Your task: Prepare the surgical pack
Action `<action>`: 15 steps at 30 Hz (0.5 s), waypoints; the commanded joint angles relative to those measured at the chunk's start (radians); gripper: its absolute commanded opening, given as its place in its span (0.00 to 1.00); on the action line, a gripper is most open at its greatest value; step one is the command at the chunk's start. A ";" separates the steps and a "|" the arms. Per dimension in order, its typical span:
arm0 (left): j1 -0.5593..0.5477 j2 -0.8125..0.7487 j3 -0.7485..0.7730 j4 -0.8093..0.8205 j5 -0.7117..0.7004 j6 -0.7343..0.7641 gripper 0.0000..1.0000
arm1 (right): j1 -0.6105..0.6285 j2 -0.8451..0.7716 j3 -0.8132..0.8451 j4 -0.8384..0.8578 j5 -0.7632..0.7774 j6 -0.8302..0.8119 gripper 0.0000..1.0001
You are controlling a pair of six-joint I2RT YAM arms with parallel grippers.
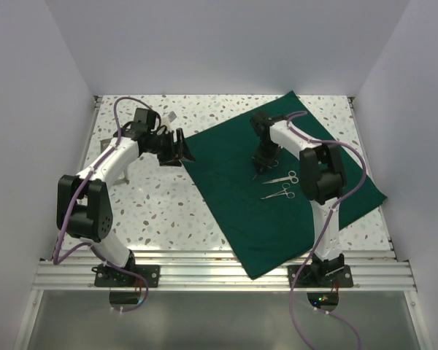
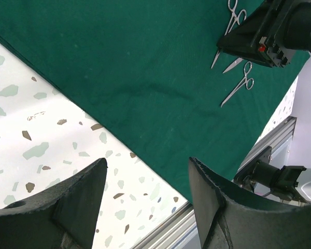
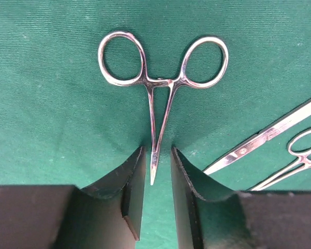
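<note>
Closest to where I stand is the aluminium rail (image 1: pixel 219 271) at the near edge, with both arm bases bolted to it. Beyond it spreads the speckled white table (image 1: pixel 160 211). Over its right half lies the dark green drape (image 1: pixel 219 182), opened flat and turned cornerwise, its near corner reaching onto the rail.

The left arm (image 1: pixel 109 164) stretches across bare tabletop toward the drape's left edge. There the left gripper (image 2: pixel 147 192) hangs with its jaws spread wide and nothing between them.

The right arm (image 1: pixel 317 175) bends over the middle of the cloth, and the right gripper (image 3: pixel 158 171) points down close to it. Its fingers (image 3: pixel 135 181) stand a narrow gap apart, unclenched, straddling the tip of a small steel forceps (image 3: pixel 160 83); neither pad visibly presses on it. The forceps lies flat on the drape, ring handles away from the gripper. Just beside it, two more ring-handled instruments (image 1: pixel 281 177) rest on the cloth, near each other.
</note>
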 commanded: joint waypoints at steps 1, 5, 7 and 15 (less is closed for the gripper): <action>-0.001 0.009 0.007 0.022 0.029 0.024 0.68 | -0.006 -0.026 0.025 0.008 0.024 -0.017 0.31; -0.001 0.010 0.007 0.022 0.033 0.024 0.68 | -0.005 -0.004 0.035 0.014 0.025 -0.016 0.32; -0.001 0.010 0.007 0.022 0.032 0.026 0.68 | -0.005 0.012 0.038 0.022 0.022 -0.017 0.31; 0.000 0.009 -0.001 0.024 0.038 0.027 0.68 | -0.006 0.069 0.009 0.022 0.027 0.018 0.29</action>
